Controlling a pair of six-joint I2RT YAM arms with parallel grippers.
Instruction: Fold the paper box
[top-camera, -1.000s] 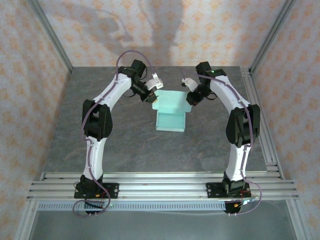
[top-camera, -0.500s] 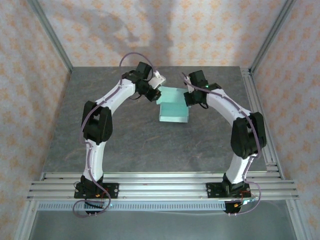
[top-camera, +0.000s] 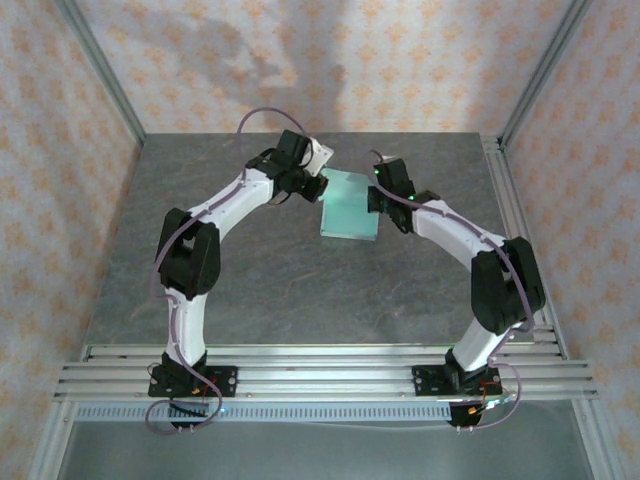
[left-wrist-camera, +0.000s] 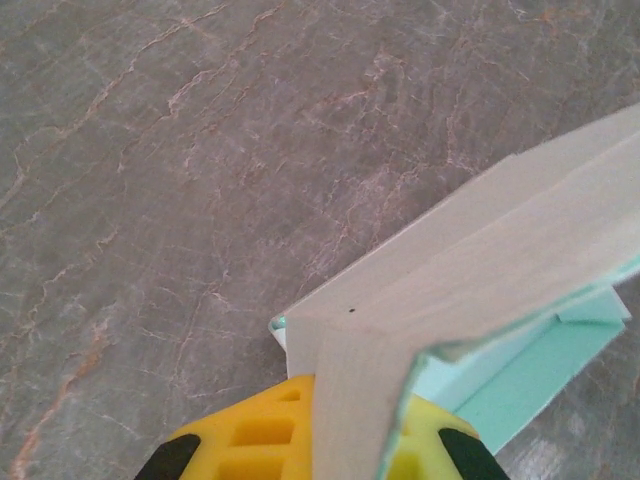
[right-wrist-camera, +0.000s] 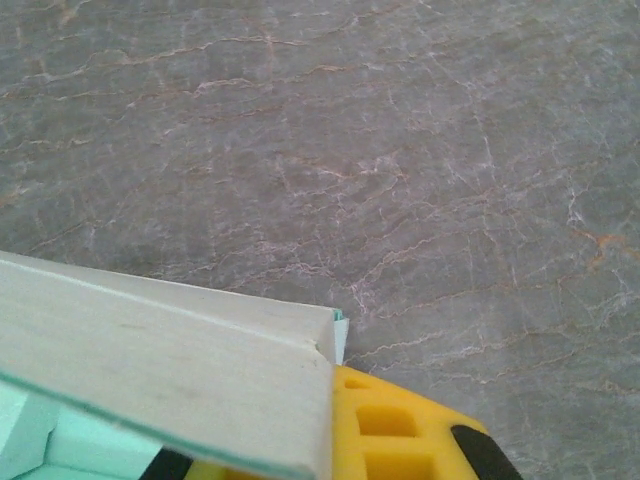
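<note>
The paper box is a pale mint-green card lying on the grey table toward the far middle, between both arms. My left gripper is shut on its left edge. In the left wrist view the card's pale underside rises as folded flaps from between the yellow fingers. My right gripper is shut on the right edge. In the right wrist view a folded flap of the paper box comes out from the yellow fingers toward the left, with mint card below it.
The grey marbled table runs to a metal rail on the right and an aluminium frame at the near edge. Patterned walls close in the back and both sides.
Both grippers have turned and moved slightly toward the back, still shut on the box's sides. The box's lid has come down over its tray, so it looks narrower and more rectangular.
</note>
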